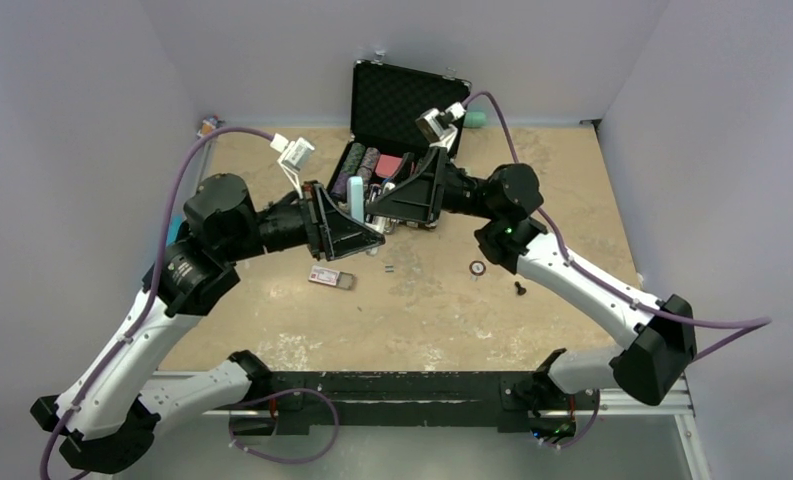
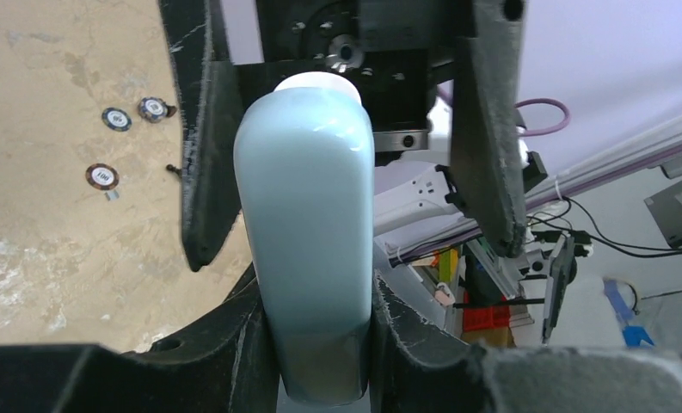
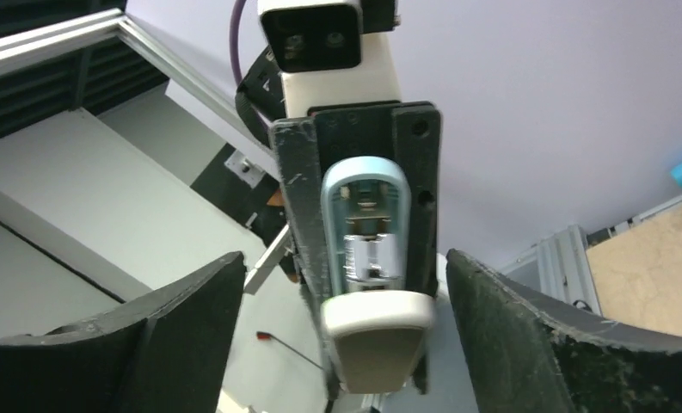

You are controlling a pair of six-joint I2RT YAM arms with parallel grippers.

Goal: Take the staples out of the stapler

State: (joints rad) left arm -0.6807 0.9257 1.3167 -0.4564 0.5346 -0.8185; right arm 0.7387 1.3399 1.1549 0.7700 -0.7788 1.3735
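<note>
Above table centre: left hand clamps pale-blue stapler; right hand spread open either side of it.

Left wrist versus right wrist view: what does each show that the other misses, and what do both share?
Only the left wrist view: the stapler from its smooth blue back, and poker chips. Only the right wrist view: its underside with the metal magazine, and the left wrist camera. Both: the stapler clamped in the left end effector, the right end effector open around its white end.
</note>
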